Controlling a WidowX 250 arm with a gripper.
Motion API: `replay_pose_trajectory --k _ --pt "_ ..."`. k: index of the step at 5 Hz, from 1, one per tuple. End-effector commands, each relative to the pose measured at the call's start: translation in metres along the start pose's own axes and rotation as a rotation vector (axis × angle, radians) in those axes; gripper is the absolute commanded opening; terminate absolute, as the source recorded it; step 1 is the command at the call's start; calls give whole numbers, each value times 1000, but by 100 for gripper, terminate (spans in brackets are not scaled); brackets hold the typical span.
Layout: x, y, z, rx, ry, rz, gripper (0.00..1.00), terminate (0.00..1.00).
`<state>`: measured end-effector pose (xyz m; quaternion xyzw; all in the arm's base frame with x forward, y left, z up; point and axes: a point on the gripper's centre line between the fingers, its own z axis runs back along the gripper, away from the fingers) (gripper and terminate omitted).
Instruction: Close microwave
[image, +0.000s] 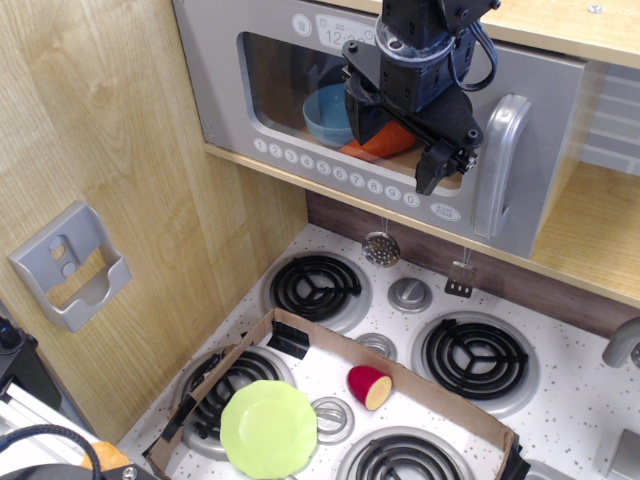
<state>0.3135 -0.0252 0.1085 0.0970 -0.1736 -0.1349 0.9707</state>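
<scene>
The microwave (300, 60) is up on the wooden wall. Its wide grey door has a clear window, a row of round white number buttons (335, 170) and a silver D-handle (503, 160) at the right end. The door lies across the front of the compartment; I cannot tell whether it is fully shut. Through the window I see a blue bowl (325, 112) and an orange carrot (388, 140). My black gripper (398, 145) hangs in front of the window, left of the handle, open and holding nothing.
A grey wall-mounted holder (70, 265) is at the left. An open wooden shelf (595, 225) is right of the door. Below is a stove top with black burners (315, 285), a cardboard tray (440, 395), a green plate (268, 428) and a red-and-yellow toy piece (368, 386).
</scene>
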Motion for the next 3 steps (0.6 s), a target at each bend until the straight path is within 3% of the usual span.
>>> replay_pose_trajectory --k 1,2,3 --pt "15 1 21 5 -50 7 100 0" --pt "15 1 21 5 -50 7 100 0" --pt "15 1 21 5 -50 7 100 100"
